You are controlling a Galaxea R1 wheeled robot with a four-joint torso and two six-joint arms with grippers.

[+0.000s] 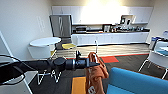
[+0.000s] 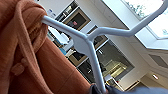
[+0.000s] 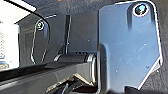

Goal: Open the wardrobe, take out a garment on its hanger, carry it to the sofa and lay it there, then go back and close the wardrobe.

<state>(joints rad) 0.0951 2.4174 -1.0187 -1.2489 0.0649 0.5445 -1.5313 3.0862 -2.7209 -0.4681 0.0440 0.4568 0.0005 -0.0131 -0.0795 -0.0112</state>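
Note:
My left arm reaches in from the left, and my left gripper (image 1: 93,64) is shut on the white hanger (image 1: 96,47). The burnt-orange garment (image 1: 95,75) hangs from it, with white lettering low on the cloth. It dangles just left of the turquoise sofa (image 1: 137,82), which fills the near right corner. In the left wrist view, the hanger (image 2: 87,41) reaches its hook to the upper right, one arm inside the orange garment (image 2: 27,57). Its other arm runs down into the gripper.
A round white table (image 1: 45,41) and white wire-legged seats stand at the left. A kitchen counter (image 1: 110,38) and a steel fridge (image 1: 61,25) line the far wall. Another white chair (image 1: 157,58) stands at the right. Red (image 1: 109,59) and yellow (image 1: 78,85) floor patches lie ahead.

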